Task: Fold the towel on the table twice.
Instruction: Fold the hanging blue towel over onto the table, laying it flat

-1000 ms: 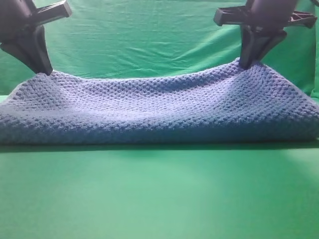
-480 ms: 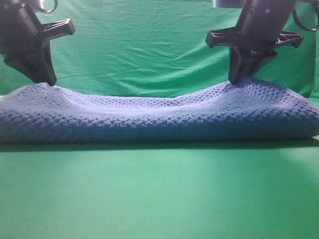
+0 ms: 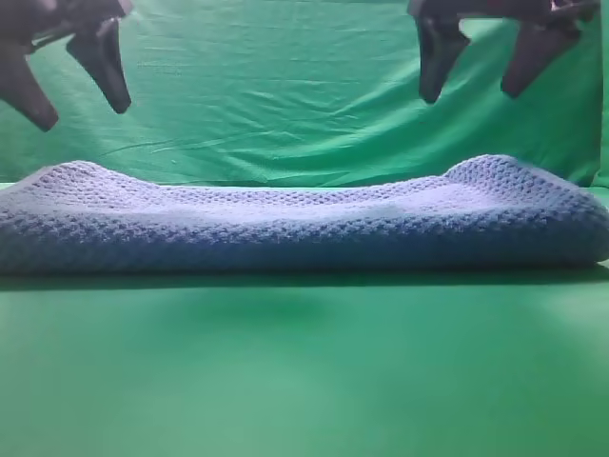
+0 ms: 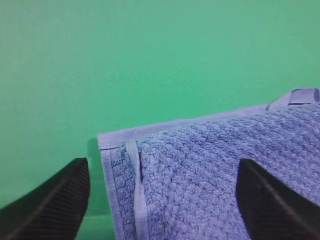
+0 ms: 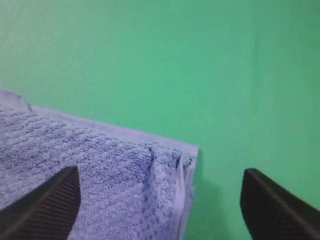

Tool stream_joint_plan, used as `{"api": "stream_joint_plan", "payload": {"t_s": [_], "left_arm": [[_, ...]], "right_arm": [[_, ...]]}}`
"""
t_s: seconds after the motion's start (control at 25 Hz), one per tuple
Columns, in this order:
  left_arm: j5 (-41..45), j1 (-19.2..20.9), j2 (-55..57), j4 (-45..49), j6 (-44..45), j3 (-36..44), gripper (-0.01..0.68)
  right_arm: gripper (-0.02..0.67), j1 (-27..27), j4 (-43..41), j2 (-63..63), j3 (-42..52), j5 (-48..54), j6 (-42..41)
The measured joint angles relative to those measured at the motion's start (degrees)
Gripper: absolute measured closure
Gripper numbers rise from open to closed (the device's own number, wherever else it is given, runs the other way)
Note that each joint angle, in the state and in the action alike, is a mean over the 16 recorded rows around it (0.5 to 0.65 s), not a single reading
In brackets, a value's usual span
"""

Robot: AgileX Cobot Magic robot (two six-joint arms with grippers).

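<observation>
The large blue-grey waffle-weave towel (image 3: pixel 304 224) lay folded along the green fabric-covered tabletop (image 3: pixel 304 381), spanning nearly the full width of the high view, its rounded fold edge facing the camera and its two far corners standing slightly higher than the sagging middle. My left gripper (image 3: pixel 74 84) hung above the towel's left far corner with its jaws apart, touching nothing. My right gripper (image 3: pixel 476 71) hung above the right far corner, jaws likewise apart and clear of the cloth. In the left wrist view, my two dark fingertips (image 4: pixel 47 205) flanked a towel corner with a pale hem and a small tag (image 4: pixel 302 95) at the edge. In the right wrist view, the fingertips (image 5: pixel 42 207) flanked the opposite hemmed corner. A wrinkled green backdrop curtain (image 3: pixel 285 86) hung behind.
</observation>
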Motion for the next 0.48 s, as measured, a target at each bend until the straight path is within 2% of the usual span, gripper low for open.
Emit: {"api": "stream_joint_plan", "payload": {"t_s": [0.12, 0.32, 0.48], "left_arm": [[2.4, 0.0, -3.4, 0.6, 0.1, 0.0, 0.269], [7.7, 0.0, -10.2, 1.3, 0.2, 0.0, 0.463], [13.1, 0.0, -16.2, 1.5, 0.3, 0.0, 0.579]], "right_arm": [[0.199, 0.0, -0.4, -3.4, -1.3, 4.5, 0.4], [0.399, 0.0, -0.7, -9.7, -3.0, 12.3, 1.0], [0.533, 0.0, -0.8, -15.3, -3.8, 17.8, 1.6]]}}
